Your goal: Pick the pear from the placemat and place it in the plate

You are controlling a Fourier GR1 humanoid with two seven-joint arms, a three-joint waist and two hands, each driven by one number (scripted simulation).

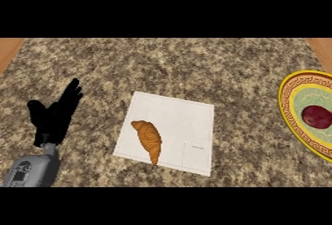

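Granite counter (194, 66): the dark red pear (316, 116) sits in the ornate plate (286, 94) right of the placemat (185, 118), well apart from the left hand (55, 116), spread empty left of the placemat.

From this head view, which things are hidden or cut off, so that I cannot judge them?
Right hand: in no part of the head view.
Plate: the view's right edge cuts off its right side.
Red fruit in the plate: too small to tell its kind.
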